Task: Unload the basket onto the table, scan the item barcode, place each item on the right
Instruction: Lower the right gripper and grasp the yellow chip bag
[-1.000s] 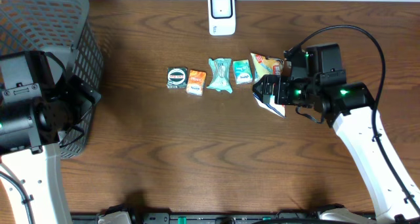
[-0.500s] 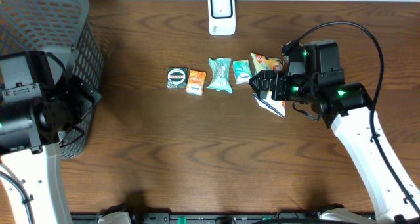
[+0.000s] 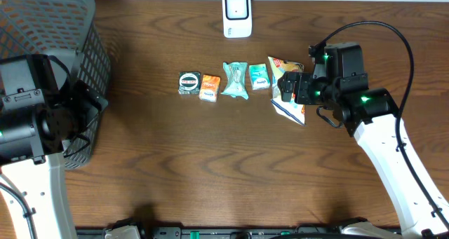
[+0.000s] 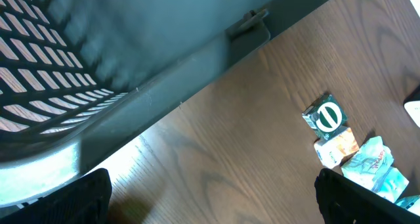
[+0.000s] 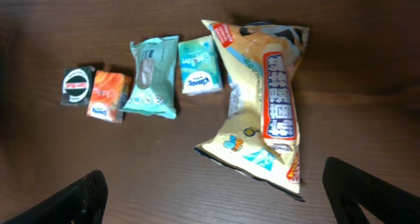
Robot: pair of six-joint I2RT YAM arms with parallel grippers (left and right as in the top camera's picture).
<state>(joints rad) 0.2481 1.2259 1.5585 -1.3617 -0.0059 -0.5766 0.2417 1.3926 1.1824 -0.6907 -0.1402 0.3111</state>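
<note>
Five small items lie in a row mid-table: a dark packet with a round green logo, an orange packet, a teal pack, a small teal tissue pack and a yellow snack bag. My right gripper hovers open over the snack bag, which lies well below the fingertips; nothing is gripped. My left gripper stands open and empty over bare wood beside the basket. A white scanner stands at the table's far edge.
The grey mesh basket fills the far left corner, with the left arm against its near side. Bare wood runs in front of the item row. In the left wrist view the green-logo packet and the orange packet show at right.
My right gripper has moved toward the table's far edge and slightly right, over the snack bag. The left arm and the items have not moved.
</note>
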